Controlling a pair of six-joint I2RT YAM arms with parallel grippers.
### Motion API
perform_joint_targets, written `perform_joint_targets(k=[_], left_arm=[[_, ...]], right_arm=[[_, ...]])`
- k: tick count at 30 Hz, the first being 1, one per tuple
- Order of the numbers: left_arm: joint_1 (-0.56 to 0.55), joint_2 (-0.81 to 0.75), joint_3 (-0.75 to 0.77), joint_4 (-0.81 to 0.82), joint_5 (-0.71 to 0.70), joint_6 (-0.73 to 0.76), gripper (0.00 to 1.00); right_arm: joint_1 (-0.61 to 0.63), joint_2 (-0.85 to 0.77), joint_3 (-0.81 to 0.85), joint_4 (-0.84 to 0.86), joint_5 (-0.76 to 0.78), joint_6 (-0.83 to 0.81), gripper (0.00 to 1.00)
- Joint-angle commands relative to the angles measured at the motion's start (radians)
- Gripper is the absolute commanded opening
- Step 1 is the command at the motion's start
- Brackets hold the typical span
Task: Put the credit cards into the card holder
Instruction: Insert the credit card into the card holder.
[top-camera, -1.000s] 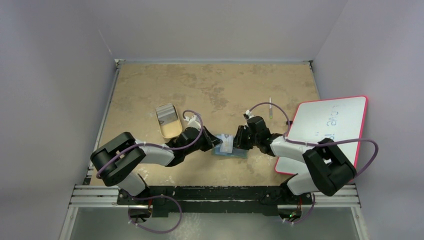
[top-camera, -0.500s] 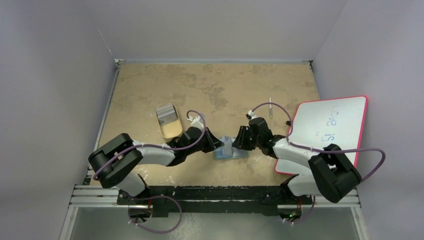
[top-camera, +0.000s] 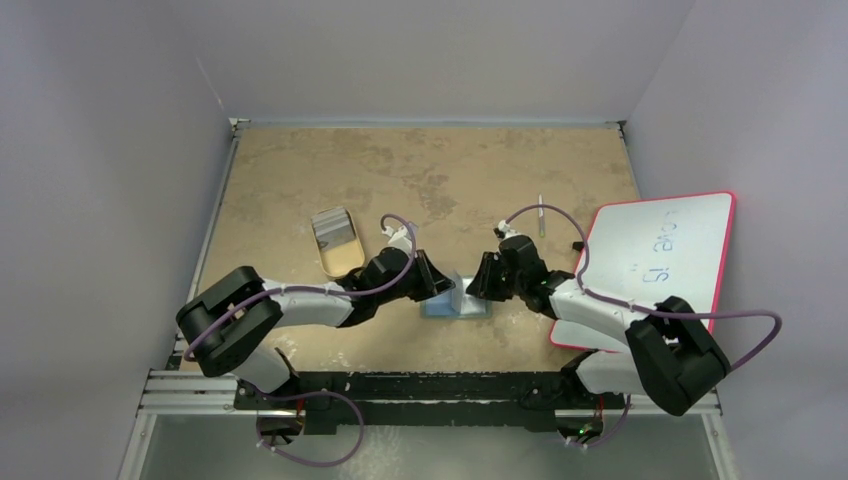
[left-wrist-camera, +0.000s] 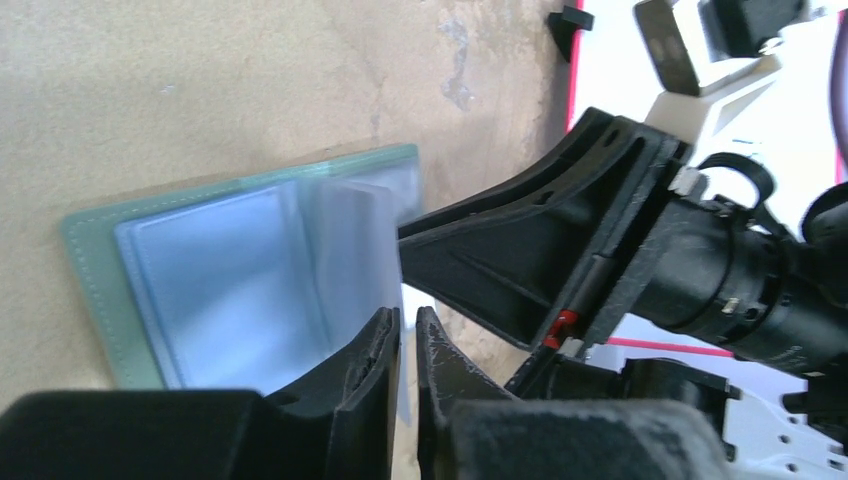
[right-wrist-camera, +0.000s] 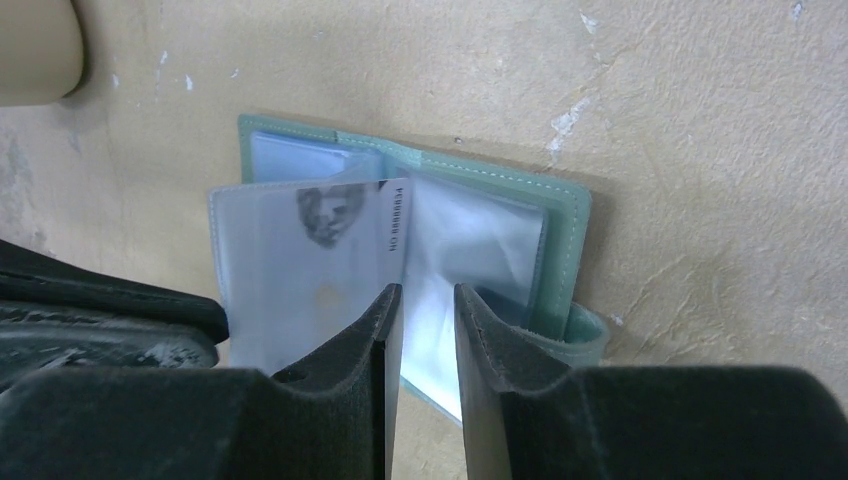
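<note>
The small grey-green, soft leather-like bifold card holder (right-wrist-camera: 565, 250) lies open on the mottled brown table (top-camera: 420, 180). It is towards the near edge, between my two arms, with its shiny bluish clear pockets facing up. My left gripper (left-wrist-camera: 407, 320) is almost closed at the edge of a clear pocket leaf of the card (right-wrist-camera: 300, 270) holder. The leaf stands up from the middle of the card holder, I judge because it is being turned like a page. My right gripper (right-wrist-camera: 428, 300) comes in from the right, its fingers a narrow slit apart at the leaf's right side. I cannot tell whether it nips a clear pocket leaf or grips nothing; I take it to be there to keep the pocket spread. The tan oval tray (top-camera: 345, 262) sits far-left of the card holder, and the pink-edged whiteboard (top-camera: 650, 250) is well off to the right.
</note>
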Motion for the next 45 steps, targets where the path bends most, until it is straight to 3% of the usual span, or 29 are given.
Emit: perform_joint_targets(k=[1,6,15,25,31,38,45], left_arm=[[-0.005,0.005,0.046,0.071,0.037,-0.001,0.14],[-0.01,0.032,0.053,0.122,0.065,-0.02,0.2],[-0.022,0.134,0.098,0.201,0.11,-0.05,0.22],[-0.033,0.171,0.153,0.099,0.05,0.006,0.24],[-0.033,0.121,0.166,-0.031,-0.041,0.048,0.24],[-0.024,-0.01,0.25,-0.412,-0.271,0.172,0.32],[0.133,-0.171,0.242,-0.65,-0.315,0.246,0.34]], right_arm=[[0.006,0.002,0.023,-0.02,0.018,-0.015,0.28],[0.005,-0.009,0.031,-0.031,0.038,-0.018,0.28],[0.005,-0.095,0.03,-0.057,0.051,0.003,0.33],[0.005,-0.217,0.047,-0.185,0.213,0.063,0.33],[0.005,-0.288,0.073,-0.212,0.186,0.062,0.35],[0.008,-0.247,0.06,-0.083,0.061,0.054,0.35],[0.008,-0.101,0.016,0.032,-0.018,0.063,0.35]])
